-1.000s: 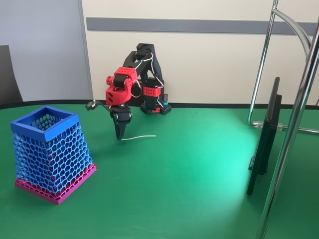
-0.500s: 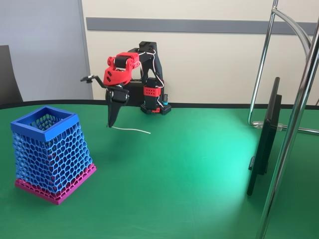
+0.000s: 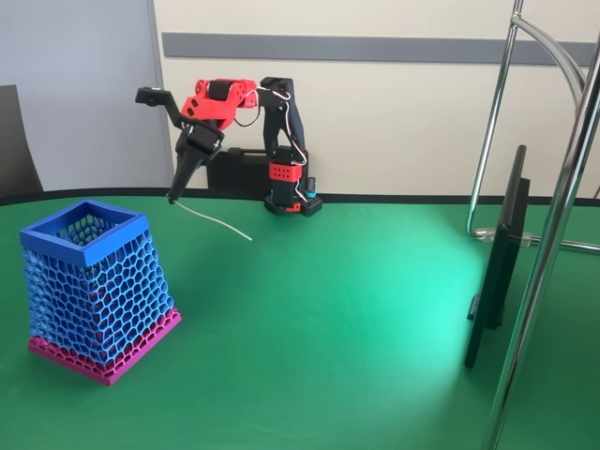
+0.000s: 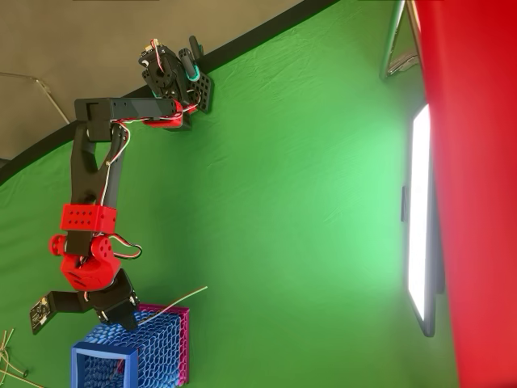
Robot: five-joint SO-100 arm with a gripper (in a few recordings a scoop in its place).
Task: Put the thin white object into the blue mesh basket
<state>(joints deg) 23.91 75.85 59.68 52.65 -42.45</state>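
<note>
My fingers are pressed together on one end of the thin white object (image 3: 212, 217); I see no gap between them in the fixed view. My gripper (image 3: 172, 197) hangs in the air with its tips pointing down and a little toward 7 o'clock in that view. The strand leaves my fingertips toward 4 o'clock, with a slight curve, and its free end hangs above the green table (image 3: 328, 328) without touching it, as far as I can tell.

Going from near to far in the fixed view: the blue mesh basket (image 3: 94, 286) stands closest to the camera, at about 7 o'clock from my gripper, upright on its pink base, its open top facing up. My gripper is behind it and higher than its rim, a little apart to the right. Farther back, my black and red arm base (image 3: 286, 183) stands at the table edge before the wall.

In the overhead view my gripper (image 4: 121, 315) is over the edge of the basket (image 4: 166, 347), on the side of the pink base, and the thin white object (image 4: 179, 301) runs from my fingers toward 2 o'clock, across the corner of the basket and out over the green cloth (image 4: 307, 202). It is not inside the basket.
</note>
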